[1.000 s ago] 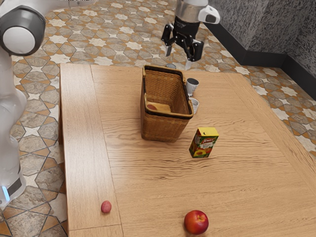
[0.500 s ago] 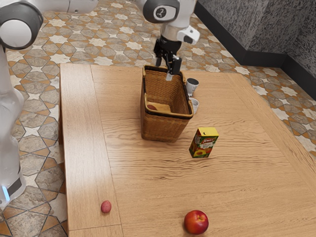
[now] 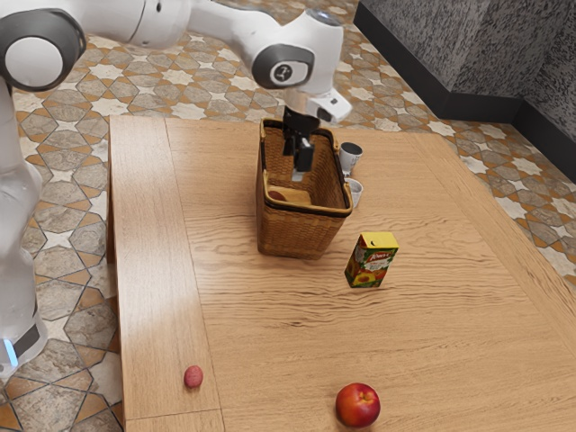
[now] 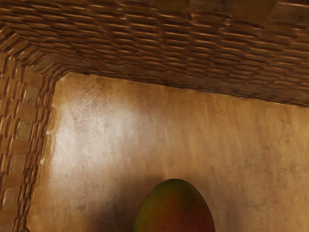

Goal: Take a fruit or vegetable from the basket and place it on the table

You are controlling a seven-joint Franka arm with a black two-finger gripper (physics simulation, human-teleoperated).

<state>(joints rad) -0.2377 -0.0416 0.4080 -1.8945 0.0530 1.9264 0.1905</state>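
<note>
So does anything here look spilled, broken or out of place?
Nothing stands out. The basket and juice carton stand upright, the big red fruit looks whole, and I see no spill. The white cup nearest the carton is partly hidden by the basket.

- The exterior view looks from the side of the arm, well apart from the gripper, facing it from above at a slant.
- It takes in the basket around and below the gripper, plus the table reaching from beyond the gripper to the camera's side.
- The wrist view looks from just beside the gripper, close in, down at the basket's bottom and woven walls.
- Both views share the basket's inside beneath the gripper.
</note>
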